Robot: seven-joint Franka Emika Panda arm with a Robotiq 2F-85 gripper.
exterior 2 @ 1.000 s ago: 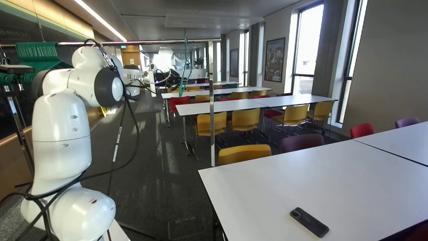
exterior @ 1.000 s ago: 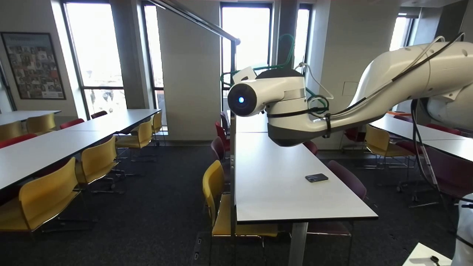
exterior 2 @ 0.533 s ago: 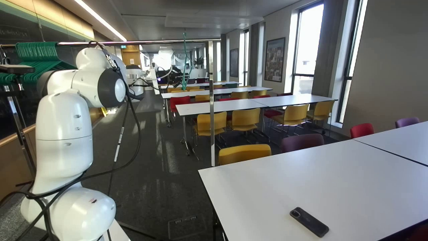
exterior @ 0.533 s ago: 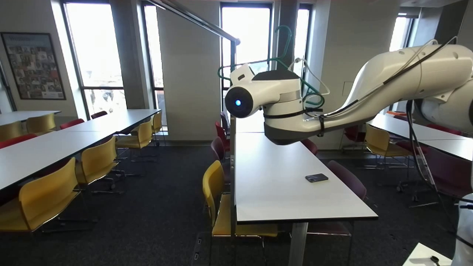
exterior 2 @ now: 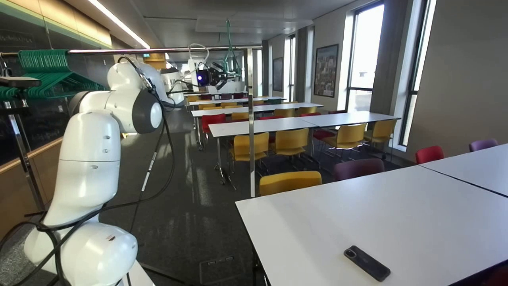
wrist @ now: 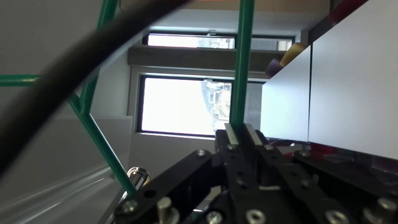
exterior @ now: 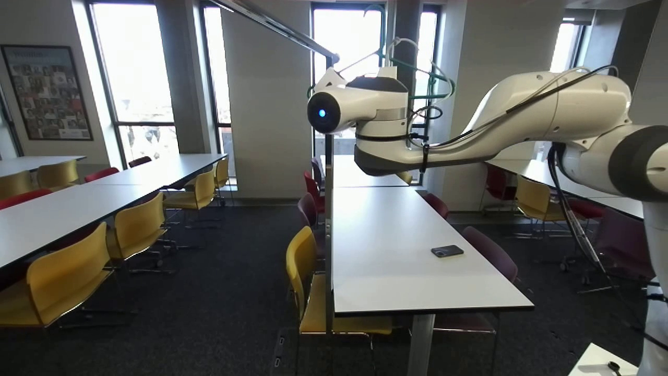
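Observation:
My gripper (wrist: 240,130) is shut on a green hanger (wrist: 243,62) in the wrist view, with a bar of the hanger between the fingertips. More of the hanger's frame runs down the left of that view. In an exterior view the black gripper (exterior 2: 224,75) holds the hanger (exterior 2: 228,39) near the end of a metal rail (exterior 2: 158,50), its hook above the rail line in the picture. I cannot tell whether the hook touches the rail. In an exterior view the hanger (exterior: 383,36) rises behind the wrist, which hides the gripper.
An upright post (exterior 2: 251,139) carries the rail's end. Several green hangers (exterior 2: 43,61) hang bunched at the rail's far left. A white table (exterior: 386,287) bears a dark phone (exterior: 447,251). Yellow chairs (exterior: 300,261) stand beside it. A blurred dark cable (wrist: 71,71) crosses the wrist view.
The arm has carried the hanger upward; in the exterior views the wrist shifts left in one picture and the gripper shifts right in another. The hanger has turned. The phone and tables have not moved.

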